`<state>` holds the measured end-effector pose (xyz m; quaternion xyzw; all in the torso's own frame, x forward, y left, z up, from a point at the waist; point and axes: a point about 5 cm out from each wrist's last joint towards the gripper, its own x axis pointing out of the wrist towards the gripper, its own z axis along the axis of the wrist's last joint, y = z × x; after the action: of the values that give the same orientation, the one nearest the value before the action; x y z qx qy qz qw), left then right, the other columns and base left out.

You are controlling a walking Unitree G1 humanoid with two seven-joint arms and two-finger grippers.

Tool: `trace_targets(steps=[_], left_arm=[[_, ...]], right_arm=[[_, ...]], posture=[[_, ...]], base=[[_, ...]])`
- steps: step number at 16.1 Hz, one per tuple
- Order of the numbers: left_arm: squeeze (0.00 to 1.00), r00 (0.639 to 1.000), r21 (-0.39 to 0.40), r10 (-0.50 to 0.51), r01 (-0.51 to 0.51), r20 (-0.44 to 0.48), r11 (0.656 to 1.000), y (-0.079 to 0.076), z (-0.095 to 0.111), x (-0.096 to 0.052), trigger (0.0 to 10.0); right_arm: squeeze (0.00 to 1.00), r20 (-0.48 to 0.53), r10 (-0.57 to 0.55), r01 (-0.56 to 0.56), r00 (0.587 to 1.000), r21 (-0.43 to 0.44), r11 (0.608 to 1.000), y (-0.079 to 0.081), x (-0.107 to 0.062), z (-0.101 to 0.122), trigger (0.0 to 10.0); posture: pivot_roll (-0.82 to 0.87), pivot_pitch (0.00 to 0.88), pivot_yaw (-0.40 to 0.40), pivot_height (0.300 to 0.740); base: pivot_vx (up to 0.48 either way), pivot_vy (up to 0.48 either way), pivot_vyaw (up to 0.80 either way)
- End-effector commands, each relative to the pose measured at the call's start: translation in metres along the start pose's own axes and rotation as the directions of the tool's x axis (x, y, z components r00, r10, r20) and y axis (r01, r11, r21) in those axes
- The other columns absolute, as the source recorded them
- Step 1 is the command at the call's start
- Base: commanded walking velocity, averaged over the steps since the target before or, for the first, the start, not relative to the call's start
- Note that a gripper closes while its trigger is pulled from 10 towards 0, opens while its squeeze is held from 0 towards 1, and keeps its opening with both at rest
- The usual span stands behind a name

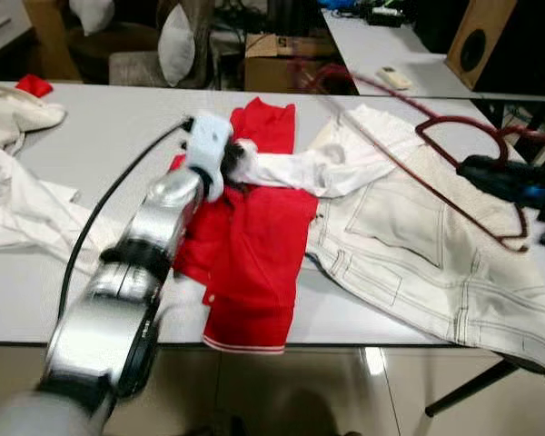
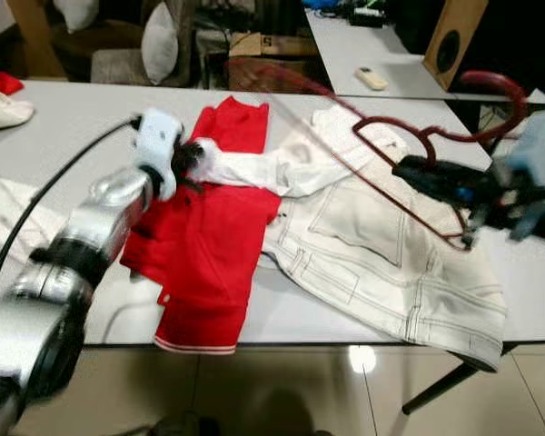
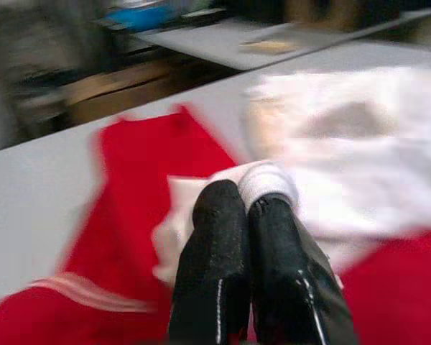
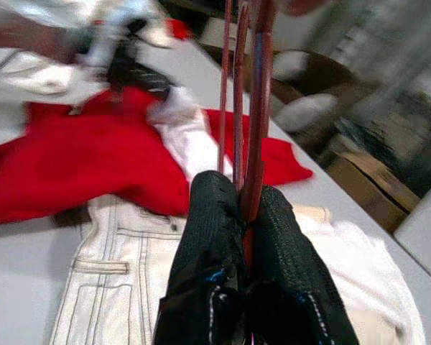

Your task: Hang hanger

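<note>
Overhead, in the left eye view, the left end effector [image 1: 239, 156] is sitting at the centre of the frame over a red garment [image 1: 247, 245], its fingers pressed together on a white sleeve [image 1: 300, 170]. At the right edge the right end effector [image 1: 490, 173] is pinching a dark red hanger [image 1: 472, 136], which is lying tilted above the white jeans [image 1: 418, 254] on the grey table [image 1: 100, 136]; its long axis is running from upper left to lower right, and its blurred shoulder end is stretching toward the upper middle.

Next, the right eye view is showing the same hanger held just left of the right edge, with its rounded end curving up toward the upper right corner.

Through the left wrist view, two black fingers [image 3: 215, 266] are closing together on a fold of white cloth over the red garment.

Finally, in the right wrist view, the fingers [image 4: 212, 244] are clamping the hanger's thin red bars, which are running straight up the frame.
</note>
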<state>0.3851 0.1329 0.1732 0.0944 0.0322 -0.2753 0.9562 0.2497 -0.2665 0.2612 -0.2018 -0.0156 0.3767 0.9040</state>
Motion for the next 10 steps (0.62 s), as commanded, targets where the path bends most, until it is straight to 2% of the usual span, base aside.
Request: trace_targets(steps=[1,2,3,4,5,6,7,8,10], left_arm=[[0.0,0.995,0.008,-0.086,0.086,0.045,0.996,-0.01,0.016,0.001,10.0],[0.06,0.976,-0.014,-0.186,0.189,0.113,0.982,-0.029,0.027,-0.009,10.0],[0.35,0.934,-0.011,-0.3,0.308,0.193,0.951,-0.053,0.042,-0.02,10.0],[0.76,0.912,0.002,-0.351,0.359,0.213,0.933,-0.063,0.048,-0.026,10.0],[1.0,0.884,0.029,-0.415,0.419,0.217,0.908,-0.076,0.054,-0.034,10.0],[1.0,0.87,0.064,-0.452,0.449,0.196,0.891,-0.081,0.055,-0.038,10.0],[1.0,0.865,0.142,-0.488,0.471,0.121,0.87,-0.083,0.049,-0.044,10.0],[1.0,0.861,0.201,-0.505,0.485,0.061,0.851,-0.083,0.045,-0.048,10.0],[1.0,0.852,0.346,-0.508,0.518,-0.126,0.782,-0.075,0.028,-0.06,10.0]], right_arm=[[0.0,-0.016,-0.071,0.071,0.997,-0.003,0.997,-0.002,-0.003,0.002,10.0],[0.0,-0.044,-0.136,0.138,0.99,0.057,0.989,0.004,0.003,-0.006,10.0],[0.0,-0.068,-0.193,0.199,0.979,0.101,0.975,0.009,0.011,-0.012,10.0],[0.0,-0.082,-0.218,0.226,0.972,0.108,0.968,0.011,0.016,-0.016,10.0],[0.0,-0.098,-0.273,0.284,0.957,0.13,0.95,0.014,0.026,-0.023,10.0],[0.0,-0.105,-0.324,0.338,0.94,0.172,0.925,0.017,0.036,-0.028,10.0],[0.0,-0.132,-0.367,0.388,0.921,0.2,0.9,0.02,0.044,-0.033,10.0],[0.0,-0.149,-0.39,0.414,0.909,0.2,0.888,0.021,0.046,-0.036,10.0],[0.0,-0.164,-0.389,0.419,0.906,0.231,0.878,0.027,0.052,-0.04,10.0]], posture=[[-0.11,0.0,0.02,0.74],[-0.11,0.0,0.022,0.74],[-0.11,0.0,0.023,0.74],[-0.11,0.0,0.024,0.74],[-0.11,0.0,0.02,0.74],[-0.1,0.0,0.017,0.74],[-0.1,0.0,0.014,0.74],[-0.1,0.0,0.013,0.74],[-0.1,0.0,0.023,0.74]], base=[[0.0,0.0,0.0],[0.0,0.0,0.0],[0.0,0.0,0.0],[0.0,0.0,0.0],[0.0,0.0,0.0],[0.0,0.0,0.0],[0.0,0.0,0.0],[0.0,0.0,0.0],[0.0,0.0,0.0]])
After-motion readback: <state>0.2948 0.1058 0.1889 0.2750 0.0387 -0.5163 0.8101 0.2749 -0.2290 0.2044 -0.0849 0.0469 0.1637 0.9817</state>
